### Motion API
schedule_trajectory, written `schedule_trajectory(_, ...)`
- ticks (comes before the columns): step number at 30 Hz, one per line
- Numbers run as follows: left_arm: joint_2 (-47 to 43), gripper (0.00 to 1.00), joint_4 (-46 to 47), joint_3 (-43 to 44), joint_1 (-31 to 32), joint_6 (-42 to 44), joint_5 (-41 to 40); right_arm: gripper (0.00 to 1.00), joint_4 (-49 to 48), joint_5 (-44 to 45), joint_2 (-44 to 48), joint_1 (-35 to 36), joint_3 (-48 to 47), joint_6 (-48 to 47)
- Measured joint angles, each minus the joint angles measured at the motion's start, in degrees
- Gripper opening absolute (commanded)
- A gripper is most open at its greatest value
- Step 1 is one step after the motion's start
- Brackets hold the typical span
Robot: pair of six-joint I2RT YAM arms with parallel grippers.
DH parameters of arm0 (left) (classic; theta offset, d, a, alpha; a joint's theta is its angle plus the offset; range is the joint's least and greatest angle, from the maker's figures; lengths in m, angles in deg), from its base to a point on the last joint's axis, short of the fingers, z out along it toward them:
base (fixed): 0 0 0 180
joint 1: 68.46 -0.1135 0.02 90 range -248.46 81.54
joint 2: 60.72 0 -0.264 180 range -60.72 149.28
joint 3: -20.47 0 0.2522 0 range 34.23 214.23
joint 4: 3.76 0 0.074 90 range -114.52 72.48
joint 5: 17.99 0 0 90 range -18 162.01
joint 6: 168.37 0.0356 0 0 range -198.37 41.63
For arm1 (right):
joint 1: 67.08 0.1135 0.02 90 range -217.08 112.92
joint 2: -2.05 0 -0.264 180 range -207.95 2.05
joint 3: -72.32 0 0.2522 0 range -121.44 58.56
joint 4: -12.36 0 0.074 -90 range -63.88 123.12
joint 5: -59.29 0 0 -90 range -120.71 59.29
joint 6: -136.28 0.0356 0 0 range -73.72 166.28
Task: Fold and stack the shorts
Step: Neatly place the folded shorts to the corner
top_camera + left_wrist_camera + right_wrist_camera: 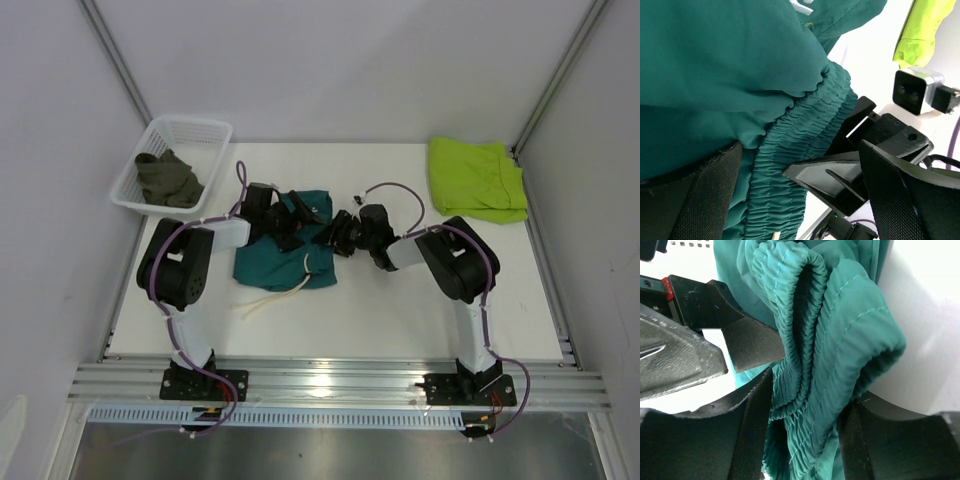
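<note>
The teal shorts (283, 260) lie crumpled at the table's middle, their cream drawstring (275, 298) trailing toward the near edge. My right gripper (333, 236) is at their right edge. In the right wrist view it (805, 440) is closing on a bunched fold of the teal waistband (810, 340). My left gripper (303, 213) stands over the shorts' far edge, close to the right one. Its jaws (800, 200) are wide open, with the gathered waistband (790, 165) against the left finger (695, 200). Lime-green shorts (478, 178) lie folded at the back right. The dark olive pair (168, 178) sits in a basket.
A white plastic basket (205, 132) stands at the table's back left corner, partly over the edge. One finger of the right gripper (850, 175) reaches between my left gripper's fingers. Grey walls and metal frame rails close in the table on three sides.
</note>
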Motion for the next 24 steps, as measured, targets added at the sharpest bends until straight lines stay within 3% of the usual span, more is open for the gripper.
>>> schedule_trajectory(2, 0.0, 0.99, 0.5, -0.1, 0.0, -0.1, 0.0, 0.5, -0.5, -0.7, -0.8, 0.1, -0.7, 0.5)
schedule_trajectory(5, 0.0, 0.99, 1.2, -0.1, 0.1, -0.4, 0.0, 0.37, -0.4, -1.3, -2.0, 0.3, -1.8, 0.9)
schedule_trajectory(9, 0.0, 0.99, 1.2, -0.1, 0.1, -0.4, -0.2, 0.03, 0.4, -1.9, -3.6, 0.6, -3.1, 1.4)
schedule_trajectory(10, 0.0, 0.99, 1.2, -0.1, 0.1, -0.4, -0.3, 0.0, 0.6, -2.1, -3.8, 0.6, -3.3, 1.5)
schedule_trajectory(17, -1.4, 0.99, -2.1, 0.6, 0.1, -0.2, 0.1, 0.0, 4.5, -4.0, -3.8, -0.7, -4.9, 1.1)
schedule_trajectory(24, -13.8, 0.99, -15.5, 7.0, -2.4, 1.2, 4.6, 0.0, 19.0, -4.2, -0.5, -5.4, -9.2, -7.6)
